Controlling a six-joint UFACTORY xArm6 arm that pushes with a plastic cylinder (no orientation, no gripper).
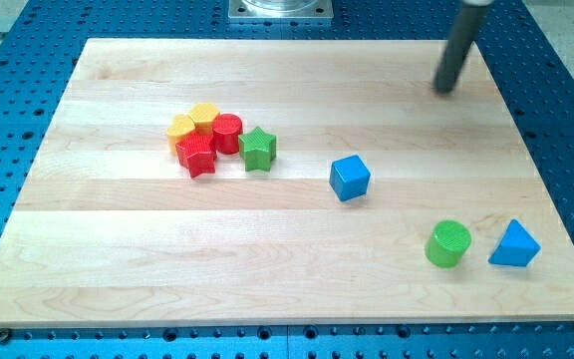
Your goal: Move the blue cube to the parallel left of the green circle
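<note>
Camera view: my tip [447, 89] sits upper right of the frame, bare rod, touching no block. Blue cube [349, 178] lies centre-right, down-left of the tip. Green circle [448, 243] lower right; cube is up-left of it and, I judge, needs pushing toward the view's bottom.

My tip [447, 90] sits in the upper right of the frame, well apart from every block. The blue cube [349, 178] lies near the centre of the table [118, 249]. Lower right: the green circle [447, 244] with a blue triangle [514, 245] just beside it. Upper left of centre, a tight cluster: orange block [181, 127], yellow block [205, 116], red cylinder [227, 133], red star [196, 156], green star [258, 149].
</note>
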